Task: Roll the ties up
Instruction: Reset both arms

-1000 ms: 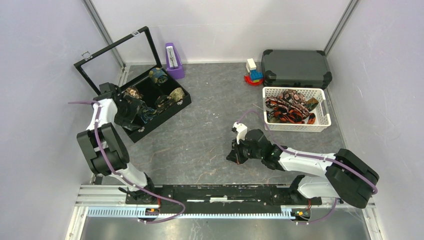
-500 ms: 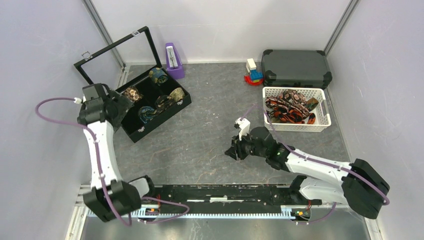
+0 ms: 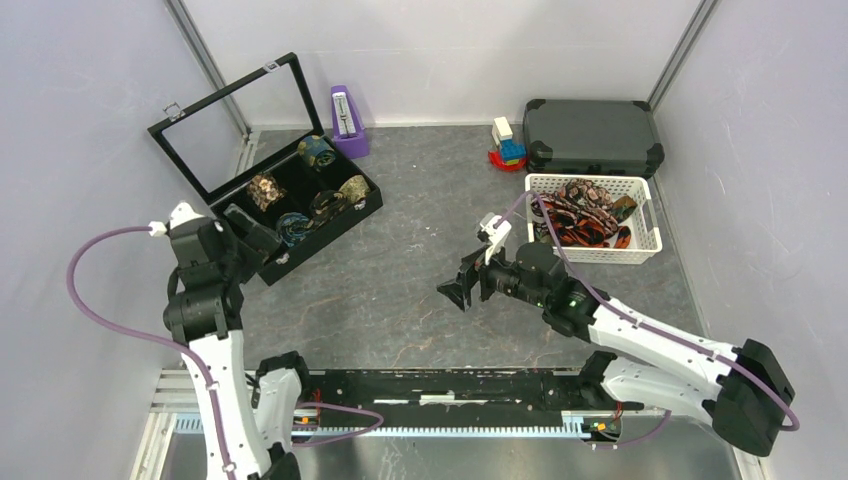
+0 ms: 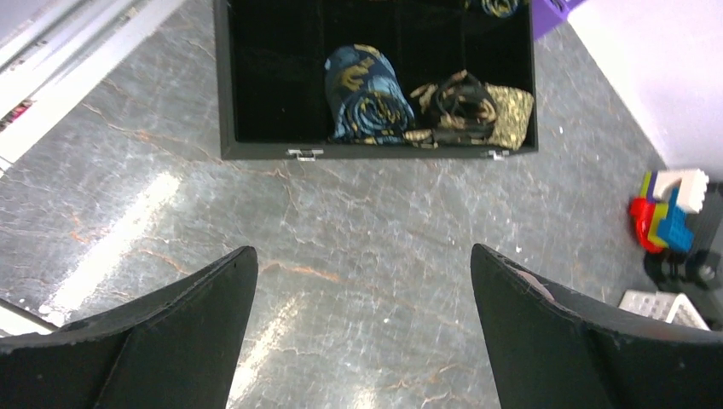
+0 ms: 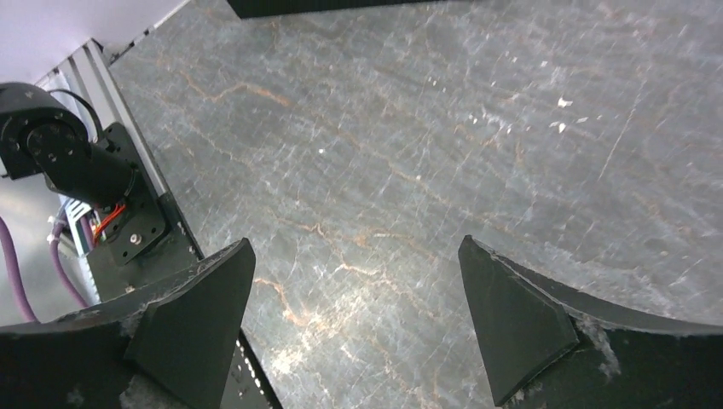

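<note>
Top external view has the loose ties (image 3: 578, 222) tangled in the white basket (image 3: 590, 256), looking light, floppy and kinda slick, so I'd pinch one narrow end to tease it out, while the left gripper (image 4: 363, 262) and right gripper (image 5: 354, 252) both hang wide open, empty.

You'll find the black box (image 4: 401, 154) ahead of the left fingers (image 4: 183, 332), with toy blocks (image 4: 671, 220) well off to their right.

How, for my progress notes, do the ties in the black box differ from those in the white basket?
Box ties are rolled into coils; basket ties lie loose. Box ties sit as separate coils; basket ties are tangled in one heap. Both are patterned fabric.
</note>
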